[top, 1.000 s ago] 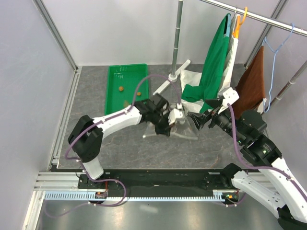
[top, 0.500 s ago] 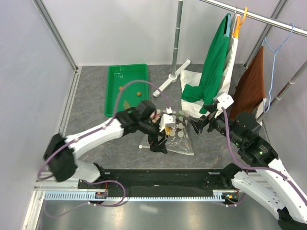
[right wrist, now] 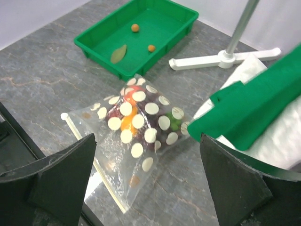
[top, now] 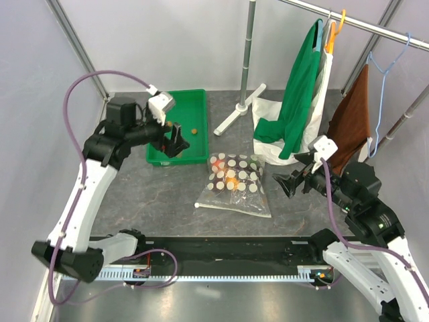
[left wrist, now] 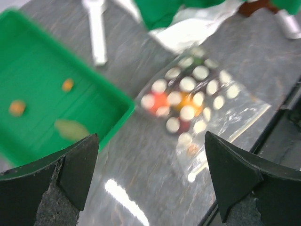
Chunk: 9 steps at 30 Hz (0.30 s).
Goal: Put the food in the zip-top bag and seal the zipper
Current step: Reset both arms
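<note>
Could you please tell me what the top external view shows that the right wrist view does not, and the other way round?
Only top external: the open left pincer by the green tray, the clothes rail and the brown garment. Only right wrist: the leaf lying in the tray. Both: the dotted zip-top bag on the table with the food inside, the tray, the green and white garment and the white stand foot.

Your zip-top bag (top: 234, 182) is clear, glossy, crinkled plastic; the counter (top: 161, 194) looks like grey stone with a faint sheen. You see a smooth plastic tray (top: 181, 100) and a cloth garment (top: 298, 87).
</note>
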{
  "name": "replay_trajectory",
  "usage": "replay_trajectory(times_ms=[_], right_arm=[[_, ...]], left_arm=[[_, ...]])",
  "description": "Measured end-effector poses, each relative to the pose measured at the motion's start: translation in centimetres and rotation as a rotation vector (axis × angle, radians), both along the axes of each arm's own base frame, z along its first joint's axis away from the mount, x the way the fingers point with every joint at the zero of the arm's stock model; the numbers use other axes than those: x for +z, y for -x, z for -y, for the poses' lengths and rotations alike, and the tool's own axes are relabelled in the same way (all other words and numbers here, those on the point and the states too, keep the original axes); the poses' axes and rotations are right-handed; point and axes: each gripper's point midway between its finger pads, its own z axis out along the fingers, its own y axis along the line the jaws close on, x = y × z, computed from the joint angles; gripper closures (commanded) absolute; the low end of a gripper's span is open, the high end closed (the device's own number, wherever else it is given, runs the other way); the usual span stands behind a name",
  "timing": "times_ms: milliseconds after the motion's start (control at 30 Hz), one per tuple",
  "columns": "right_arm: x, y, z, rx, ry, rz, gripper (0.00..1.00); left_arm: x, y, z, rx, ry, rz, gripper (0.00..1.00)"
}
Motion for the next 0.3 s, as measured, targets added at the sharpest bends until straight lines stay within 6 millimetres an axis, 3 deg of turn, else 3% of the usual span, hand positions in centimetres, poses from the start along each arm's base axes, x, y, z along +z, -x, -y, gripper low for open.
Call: replay_trajectory(times_ms=[167, 300], right_arm=[[-0.2, 1.0, 1.8, -0.046, 0.005, 0.009, 0.02], [0.0, 1.8, 2.8, -0.078, -0.003, 0.023, 0.02]], left_arm=[[-1.8, 3.9, -4.4, 0.145, -0.064, -0.005, 0.00], [-3.4, 6.2, -6.5, 0.216, -0.103, -0.006, 0.00]])
